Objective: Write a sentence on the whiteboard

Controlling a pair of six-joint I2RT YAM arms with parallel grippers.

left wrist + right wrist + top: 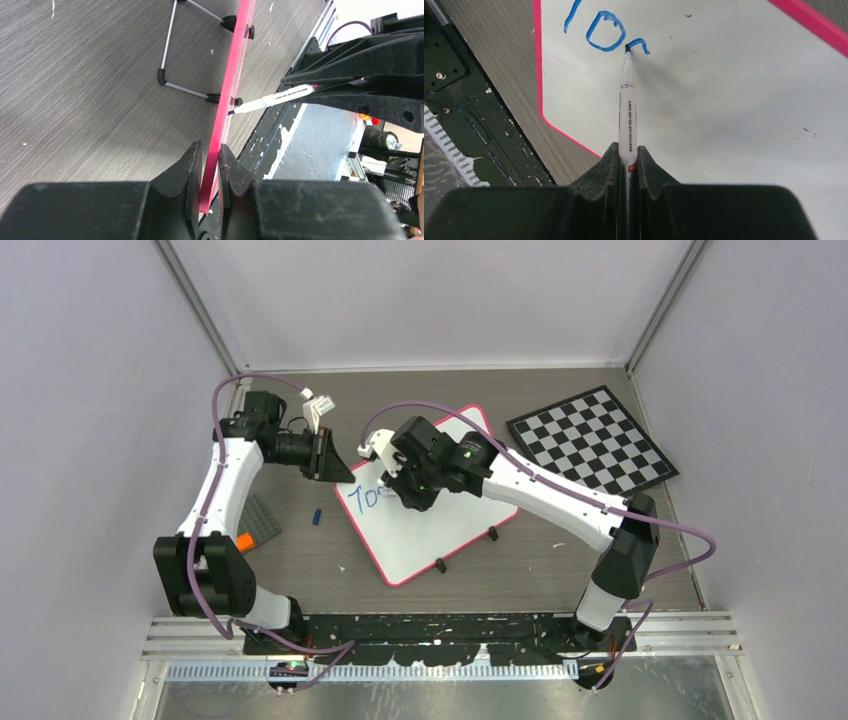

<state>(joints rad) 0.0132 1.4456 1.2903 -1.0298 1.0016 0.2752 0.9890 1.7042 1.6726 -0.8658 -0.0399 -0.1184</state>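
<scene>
Pink-framed and white-faced, the whiteboard (440,530) sits near the middle of the counter (320,575), turned at an angle, with a checkerboard (590,440) apart from it to the right. Your left hand (210,150) is clenched on the board's pink edge, one finger on each face. Your right hand (628,150) grips a marker (627,100) by its barrel, the tip touching the white surface beside a few blue letters (606,32) near one corner.

Seen edge-on, the board looks thin, light and stiff, with a slick face, and it appears to rest on slim wire legs, so it would likely slide or tip under pen pressure if not steadied. The frame is the place to hold it, as the left hand does, clear of the writing area. Press lightly. Most of the sentence appears unwritten.
</scene>
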